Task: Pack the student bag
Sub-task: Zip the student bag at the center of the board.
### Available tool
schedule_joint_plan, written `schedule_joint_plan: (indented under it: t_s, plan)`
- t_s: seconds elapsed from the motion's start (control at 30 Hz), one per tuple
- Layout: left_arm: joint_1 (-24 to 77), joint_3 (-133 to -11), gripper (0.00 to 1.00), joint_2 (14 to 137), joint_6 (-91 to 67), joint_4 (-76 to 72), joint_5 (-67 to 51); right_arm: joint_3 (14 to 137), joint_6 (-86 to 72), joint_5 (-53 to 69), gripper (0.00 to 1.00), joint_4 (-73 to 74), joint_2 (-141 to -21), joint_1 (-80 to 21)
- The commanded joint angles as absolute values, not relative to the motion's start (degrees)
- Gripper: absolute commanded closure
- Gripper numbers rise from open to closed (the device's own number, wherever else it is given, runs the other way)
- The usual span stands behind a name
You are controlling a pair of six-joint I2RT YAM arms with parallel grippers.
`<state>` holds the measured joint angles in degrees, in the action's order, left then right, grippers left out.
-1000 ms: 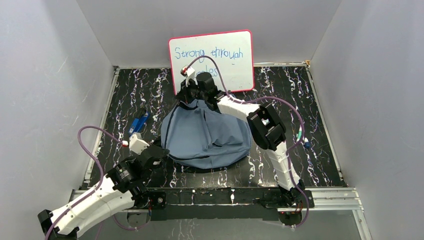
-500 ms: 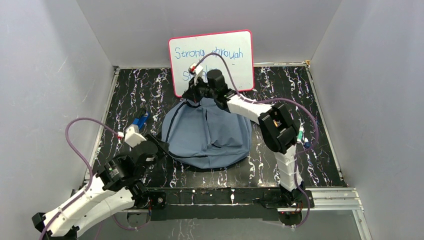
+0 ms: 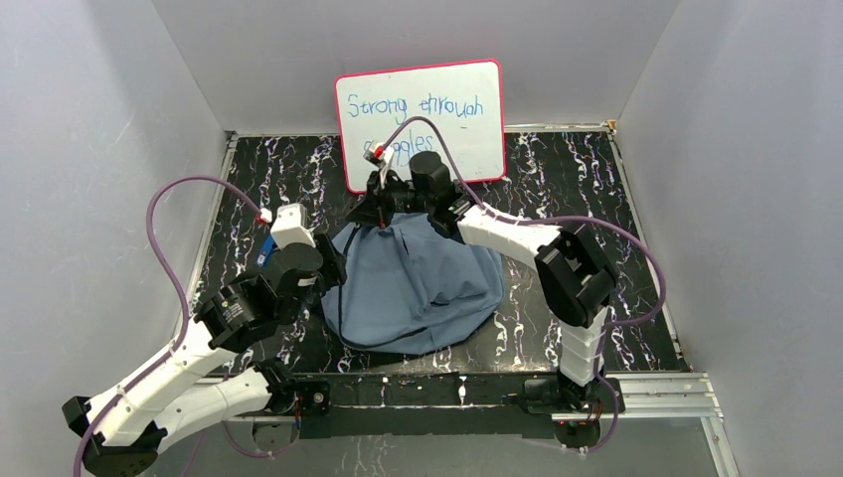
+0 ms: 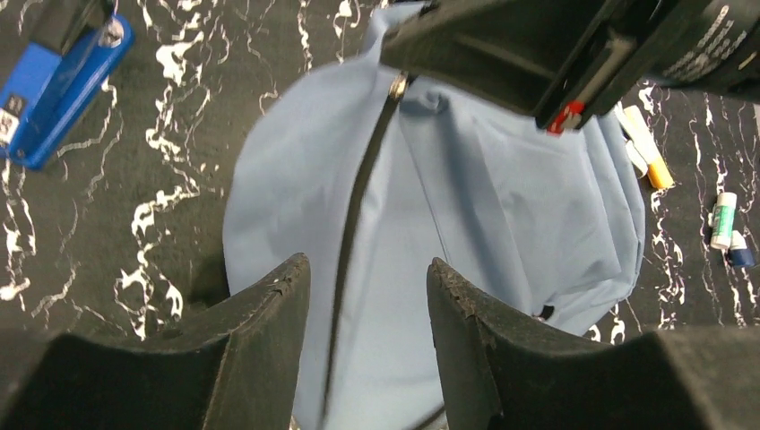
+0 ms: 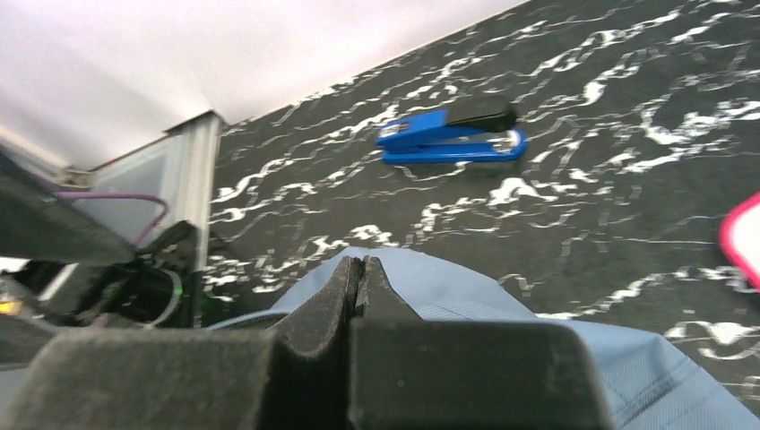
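The student bag [image 3: 418, 288] is lying slumped on the worktop [image 3: 646, 268], directly under the right gripper [image 3: 383, 204] and just ahead of the left gripper [image 4: 367, 269]. The right jaws are pressed together at the bag's top end, and the cloth is rising into a peak beneath them. I'm reading that as a pinch on the fabric or the zip tab [image 4: 397, 85], though the wrist view isn't showing exactly what is caught. The left jaws are standing spread above the bag's flank, gripping nothing, with the dark zip line [image 4: 357, 215] running away between them.

How is it going to handle? Soft and floppy, by the look of it: it's creasing and sagging flat, and it's offering no stiff edge. I'd judge it light, and probably close to empty. Any pinch is going to gather cloth rather than carry the whole bag, and one layer may be coming up without the other. The best holds, to my eye, are the zip tab just below the right jaws for running the zip, and the seam beside the zip line ahead of the left jaws for bracing the mouth. Smooth cloth could be slipping out of a shallow bite, so I'm calling for a deep one.

A blue stapler [image 4: 54, 85] is lying off to the left of the left jaws. A few marker-like sticks [image 4: 730, 228] are lying to their right, past the bag.
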<state>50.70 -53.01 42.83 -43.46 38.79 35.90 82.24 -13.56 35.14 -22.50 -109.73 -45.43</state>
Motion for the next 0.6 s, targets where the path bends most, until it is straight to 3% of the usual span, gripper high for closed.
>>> schedule_joint_plan:
  t_s: [0.0, 0.33, 0.57]
  plan:
    - [50.63, -56.06, 0.5, 43.05, -32.68, 35.59, 35.63, 81.34, -22.01, 37.72, 1.0, -28.93, -100.95, -46.49]
    - [50.63, -51.57, 0.48, 41.27, -33.45, 32.53, 23.15, 81.07, -26.81, 37.53, 1.0, -26.24, -97.51, -46.88]
    - [50.69, -47.73, 0.48, 39.44, -35.46, 29.3, 23.79, 80.64, -27.71, 38.99, 1.0, -26.47, -97.09, -46.93]
